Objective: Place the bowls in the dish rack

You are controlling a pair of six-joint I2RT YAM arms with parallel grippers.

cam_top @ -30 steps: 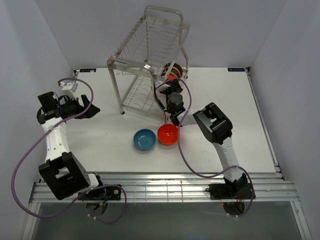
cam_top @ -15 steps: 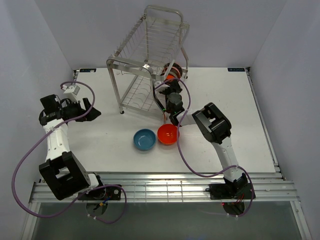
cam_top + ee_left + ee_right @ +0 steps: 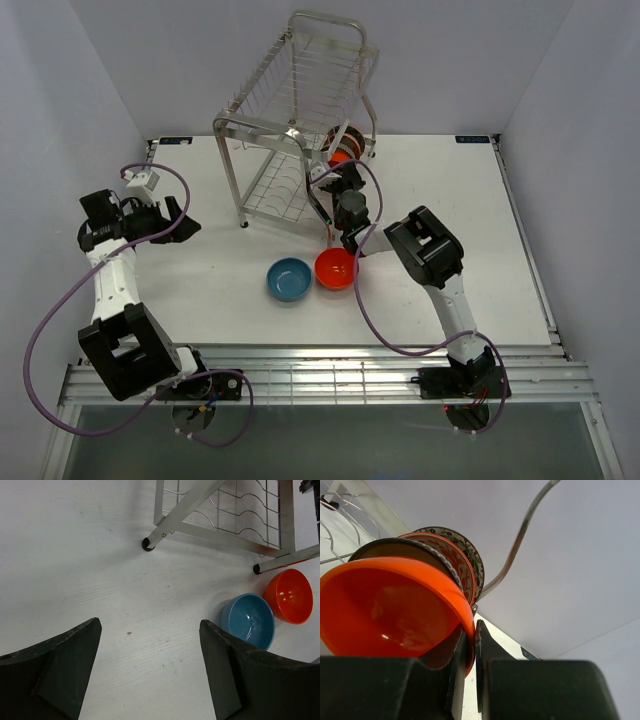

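Observation:
The silver wire dish rack [image 3: 300, 110] stands at the back middle of the table. My right gripper [image 3: 472, 647] is shut on the rim of an orange bowl [image 3: 390, 605] and holds it on edge at the right end of the rack's lower tier [image 3: 345, 190]. Right behind it stand the dark brown bowl [image 3: 407, 546], the red-and-white bowl [image 3: 456, 562] and the grey patterned bowl [image 3: 471, 555]. A blue bowl [image 3: 289, 279] and a second orange bowl [image 3: 336, 268] sit side by side on the table. My left gripper [image 3: 185, 222] is open and empty, left of the rack.
The left wrist view shows the rack's feet [image 3: 146, 543], the blue bowl [image 3: 248, 620] and the orange bowl [image 3: 290, 596] to the right. A bent rack wire [image 3: 520, 535] rises beside the stacked bowls. White walls close the table on three sides.
My right gripper has stayed almost still at the rack with the orange bowl. My left arm has shifted a little and turned; its gripper stays open.

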